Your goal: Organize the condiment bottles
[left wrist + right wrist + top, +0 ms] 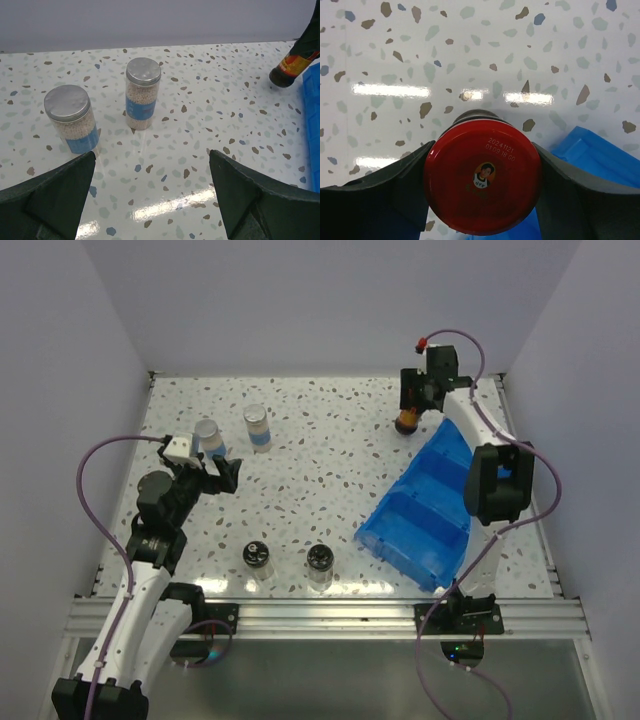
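My right gripper (408, 405) is shut on a dark jar with a red cap (482, 177), fingers on both sides of the cap. The jar (406, 423) hangs tilted just off the bin's far corner, its base close to the table; it also shows in the left wrist view (292, 65). My left gripper (215, 475) is open and empty, well above the table (152, 200). Two clear silver-capped, blue-labelled jars stand just beyond it, one on the left (70, 117) (207, 435) and one on the right (142, 95) (257, 425). Two black shaker-lid jars (257, 558) (320, 562) stand near the front edge. No second red-capped jar shows.
The big blue divided bin (425, 510) lies at the right, at an angle, under the right arm; its edge shows in both wrist views (312, 125) (590, 150). The speckled table (330, 460) is walled at the back and sides.
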`<action>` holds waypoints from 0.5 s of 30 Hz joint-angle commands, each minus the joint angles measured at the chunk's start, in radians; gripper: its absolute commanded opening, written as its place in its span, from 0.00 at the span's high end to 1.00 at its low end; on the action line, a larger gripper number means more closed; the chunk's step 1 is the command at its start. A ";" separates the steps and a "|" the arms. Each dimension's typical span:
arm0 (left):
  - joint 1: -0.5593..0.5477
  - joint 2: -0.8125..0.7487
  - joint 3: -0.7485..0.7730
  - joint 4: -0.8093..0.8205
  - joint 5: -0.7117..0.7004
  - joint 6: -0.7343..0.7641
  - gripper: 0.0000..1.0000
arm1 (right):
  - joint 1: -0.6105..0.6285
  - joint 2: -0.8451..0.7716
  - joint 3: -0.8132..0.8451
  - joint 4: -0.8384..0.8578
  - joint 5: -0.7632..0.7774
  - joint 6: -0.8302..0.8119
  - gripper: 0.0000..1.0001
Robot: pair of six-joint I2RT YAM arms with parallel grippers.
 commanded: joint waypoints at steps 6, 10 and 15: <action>-0.007 -0.023 0.010 0.035 0.024 0.018 0.00 | -0.001 -0.350 -0.153 0.222 0.028 -0.022 1.00; -0.007 -0.026 0.010 0.037 0.027 0.015 0.00 | -0.015 -0.433 -0.236 0.237 0.068 -0.046 1.00; -0.008 -0.034 0.011 0.037 0.031 0.013 0.00 | -0.069 -0.504 -0.311 0.265 0.099 -0.039 1.00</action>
